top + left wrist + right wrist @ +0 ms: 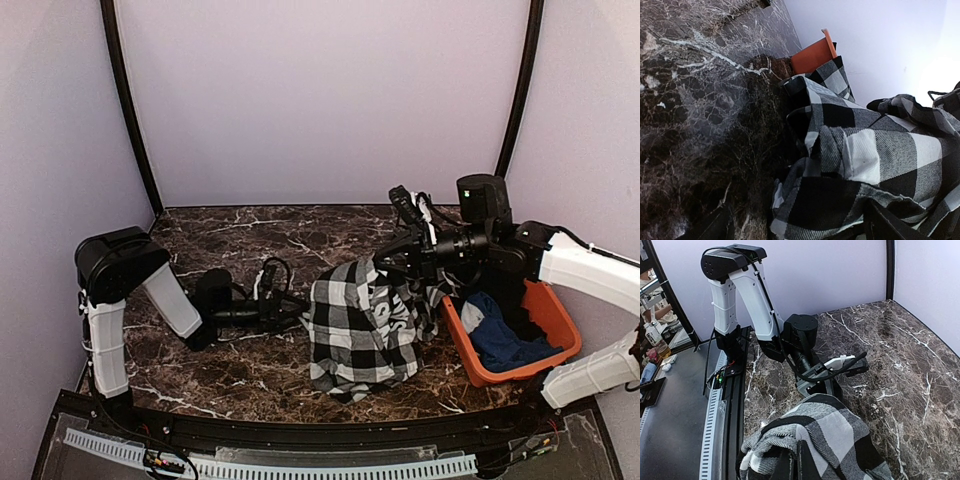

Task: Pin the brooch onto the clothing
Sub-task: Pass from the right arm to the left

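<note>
1. Bunched mid tabletop [230, 240], top edge lifted, just left of orange bin [565, 322]: checked shirt [360, 325].
2. Pinching checked shirt fabric from above: right gripper [796, 462].
3. Spread wide, low at checked shirt's left edge: left gripper [298, 310].

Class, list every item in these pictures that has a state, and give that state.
Checked shirt: bunched, top lifted, lower part on the table.
Right arm: jaws shut on the shirt.
Left arm: jaws open at the shirt's edge.
Orange bin: upright, holding a garment.
Blue garment: crumpled inside the bin.
</note>
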